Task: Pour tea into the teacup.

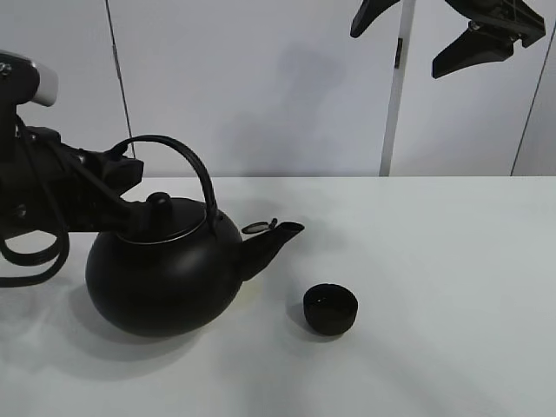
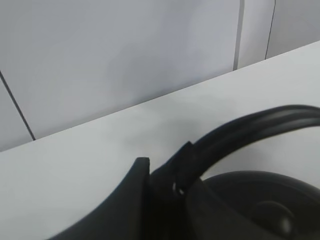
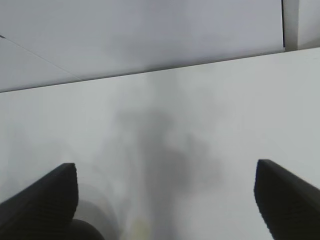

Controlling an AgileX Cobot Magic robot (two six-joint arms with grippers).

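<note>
A large round black kettle (image 1: pixel 165 274) with an arched handle (image 1: pixel 187 165) sits upright on the white table (image 1: pixel 434 261), its spout (image 1: pixel 276 236) pointing right. The small matte-black teacup (image 1: pixel 330 309) stands on the table just right of and below the spout, apart from it. My left gripper (image 1: pixel 120 181) is shut on the left end of the kettle's handle; the left wrist view shows a finger (image 2: pixel 142 175) against the handle (image 2: pixel 250 125) above the lid (image 2: pixel 260 210). My right gripper (image 1: pixel 397 50) hangs high at the back right, open and empty, its fingers (image 3: pixel 45 200) wide apart over bare table.
Grey wall panels (image 1: pixel 287 87) stand right behind the table's back edge. The teacup's inside is dark and I cannot tell what is in it.
</note>
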